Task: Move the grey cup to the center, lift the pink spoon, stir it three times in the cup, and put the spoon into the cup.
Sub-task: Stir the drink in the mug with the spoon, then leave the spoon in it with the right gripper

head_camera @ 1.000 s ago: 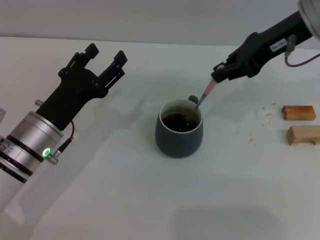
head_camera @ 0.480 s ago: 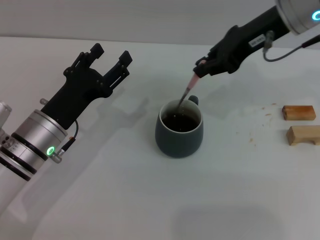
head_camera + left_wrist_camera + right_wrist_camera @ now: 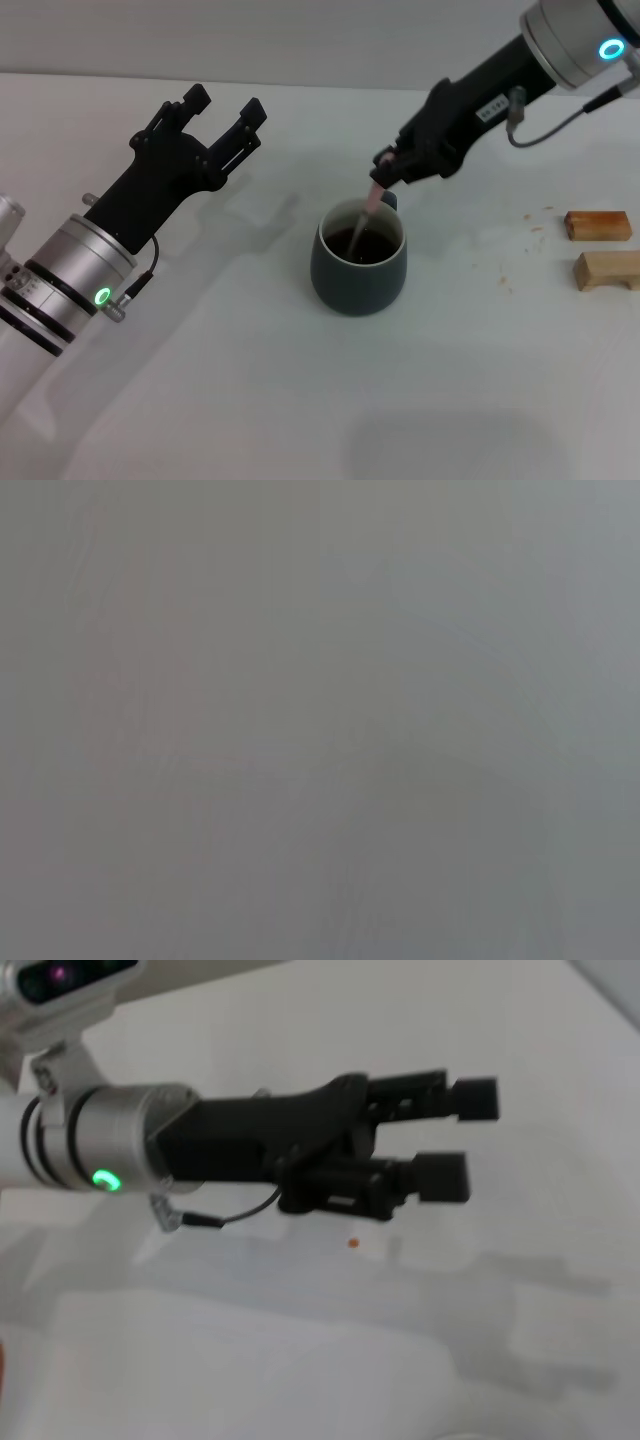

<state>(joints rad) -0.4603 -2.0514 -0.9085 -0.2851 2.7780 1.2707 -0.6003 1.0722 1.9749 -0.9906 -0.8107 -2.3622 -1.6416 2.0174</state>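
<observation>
The right pincer (image 3: pixel 384 172) is pressed together on the top of the pink spoon (image 3: pixel 368 207), pinching its handle; the spoon slants down into the grey cup (image 3: pixel 358 258), its lower end in the dark liquid; the right arm reaches in from the far right, sloping down toward the cup; the cup stands near the middle of the white bench (image 3: pixel 250 380); the left pincer (image 3: pixel 222 108) is spread wide and holds nothing, raised above the bench well left of the cup, its arm angled up from the lower left; two wooden blocks (image 3: pixel 600 247) lie at the right edge.
</observation>
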